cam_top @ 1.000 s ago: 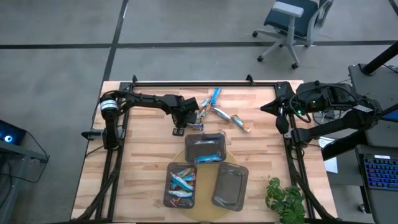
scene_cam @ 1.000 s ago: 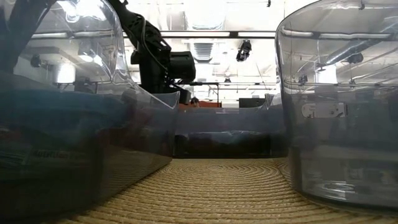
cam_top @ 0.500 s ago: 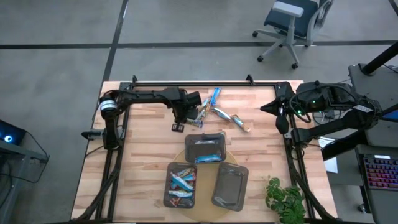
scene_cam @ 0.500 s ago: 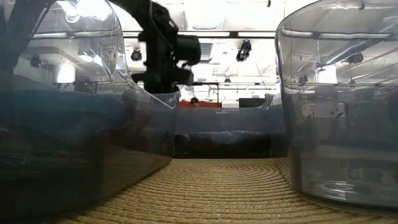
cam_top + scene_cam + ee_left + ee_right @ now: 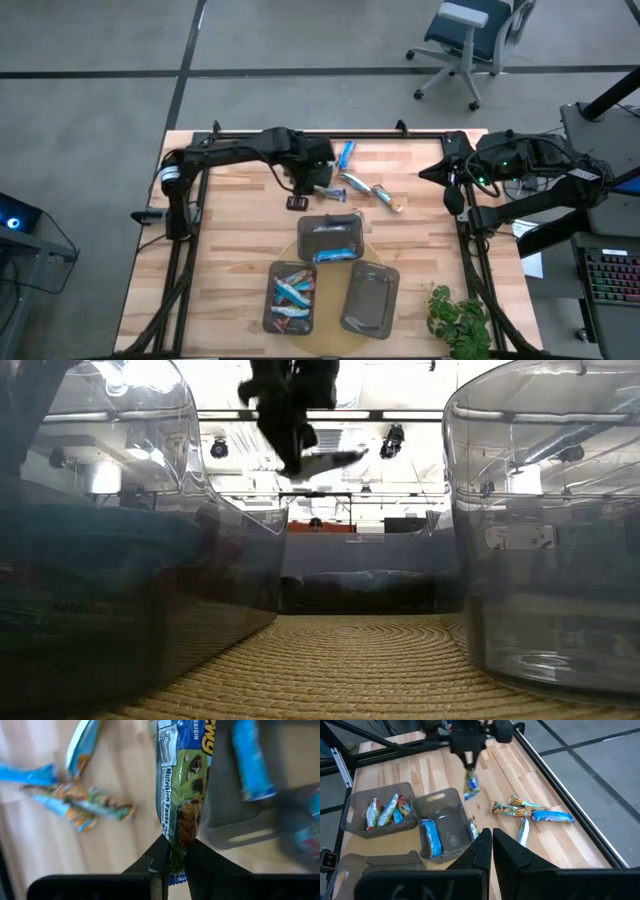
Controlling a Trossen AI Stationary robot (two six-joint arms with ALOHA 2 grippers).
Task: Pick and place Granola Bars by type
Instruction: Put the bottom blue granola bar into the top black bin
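left hand: the dark two-finger left hand [image 5: 175, 851] is clamping the end of a green-wrapped raisin granola bar [image 5: 182, 790], so the bar is hanging free below it, clear of the wooden desk [image 5: 230, 250].
why held so: pinching one end is letting the bar dangle and drop lengthwise into a bin, I judge.
bar position: in the air, just beside the dark grey plastic tray holding one blue bar [image 5: 445, 832], above the bare desk short of the round woven mat [image 5: 350, 660].
sorted so far: the second grey tray with several blue-and-tan bars [image 5: 292, 295] is sitting on the mat; the third grey tray [image 5: 368, 300] looks empty.
still loose: shiny blue, tan and silvery bars [image 5: 530, 812] are lying on the desk, near the back rail.
right hand: the right hand [image 5: 491, 840] is parked at the desk's right side, fingers together, holding nothing.
change: the left hand has been lifting and swinging from the loose pile toward the trays; the bar is now up off the desk.
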